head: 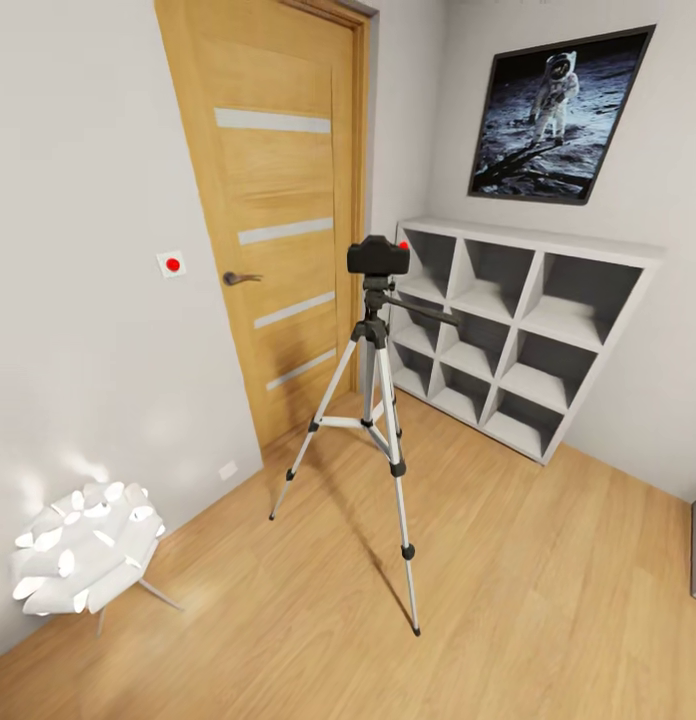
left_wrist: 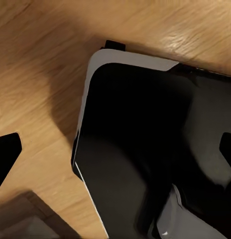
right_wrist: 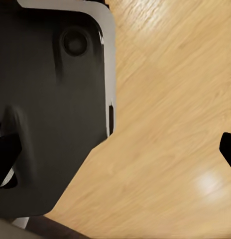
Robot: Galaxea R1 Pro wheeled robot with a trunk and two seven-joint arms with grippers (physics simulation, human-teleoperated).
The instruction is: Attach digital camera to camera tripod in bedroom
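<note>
The digital camera (head: 378, 257) sits on top of the camera tripod (head: 373, 400), touching its black head. A small red spot shows at the camera's upper right corner. The tripod stands upright on the wood floor (head: 508, 560) near the middle of the head view, with its three silver legs spread wide. Its long black handle (head: 423, 308) sticks out toward 3 o'clock.

At 10 o'clock from the tripod is the wooden door (head: 278, 200) with pale stripes. At 3 o'clock from it is the white cube shelf (head: 528, 330), against the wall. The astronaut picture (head: 558, 112) hangs above the shelf. A white spiky lamp (head: 83, 550) stands on the floor at 8 o'clock, near the grey wall (head: 78, 300).

In the left wrist view, the left claw (left_wrist: 120, 159) has dark fingertips (left_wrist: 6, 152) at both edges, far apart, so it is spread wide with nothing between them. Under it is the robot's black and white base (left_wrist: 145, 149) and the floor.

In the right wrist view, the right claw (right_wrist: 115, 149) is also spread wide and pinches nothing. One dark fingertip (right_wrist: 228, 147) shows at each edge.
</note>
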